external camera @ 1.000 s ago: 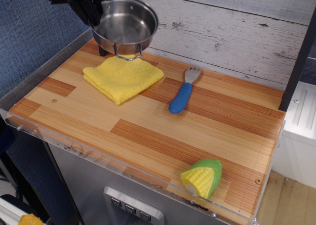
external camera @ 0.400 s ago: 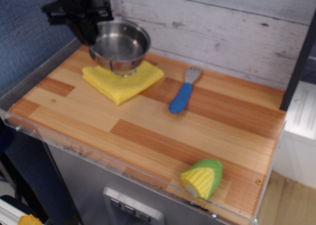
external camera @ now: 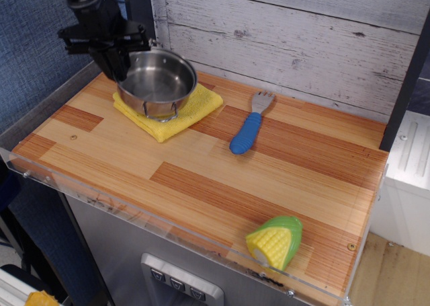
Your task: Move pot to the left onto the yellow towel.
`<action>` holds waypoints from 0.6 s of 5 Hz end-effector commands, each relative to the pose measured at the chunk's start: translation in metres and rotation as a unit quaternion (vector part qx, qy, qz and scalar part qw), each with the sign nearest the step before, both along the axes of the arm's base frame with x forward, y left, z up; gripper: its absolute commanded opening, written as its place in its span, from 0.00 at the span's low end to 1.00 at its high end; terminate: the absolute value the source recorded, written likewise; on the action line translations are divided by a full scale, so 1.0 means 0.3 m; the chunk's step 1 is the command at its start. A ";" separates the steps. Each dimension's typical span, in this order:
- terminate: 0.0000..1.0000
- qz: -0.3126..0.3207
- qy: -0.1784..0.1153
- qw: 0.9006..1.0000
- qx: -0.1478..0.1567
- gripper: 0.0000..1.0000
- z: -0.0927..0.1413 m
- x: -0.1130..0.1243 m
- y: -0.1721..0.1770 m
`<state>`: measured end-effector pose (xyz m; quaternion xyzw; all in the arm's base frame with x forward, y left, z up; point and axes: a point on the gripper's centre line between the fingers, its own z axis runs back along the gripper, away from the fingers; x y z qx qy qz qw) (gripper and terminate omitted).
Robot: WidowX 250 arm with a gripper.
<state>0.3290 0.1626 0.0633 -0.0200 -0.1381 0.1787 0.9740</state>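
The shiny steel pot (external camera: pixel 158 83) hangs just above the yellow towel (external camera: pixel 195 105) at the back left of the wooden table, covering most of the cloth. One wire loop handle points toward the front. My black gripper (external camera: pixel 119 58) comes down from the upper left and is shut on the pot's left rim. Its fingertips are partly hidden by the rim.
A fork with a blue handle (external camera: pixel 247 130) lies right of the towel. A toy corn (external camera: pixel 275 243) stands near the front right edge. A white plank wall (external camera: pixel 302 37) runs behind the table, and a clear raised lip (external camera: pixel 134 212) edges the front and left.
My gripper has carried the pot down and slightly left, from above the towel's back edge to just above the towel.
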 end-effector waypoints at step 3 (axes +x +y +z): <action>0.00 -0.015 -0.024 0.999 -0.024 0.00 -0.005 0.015 0.022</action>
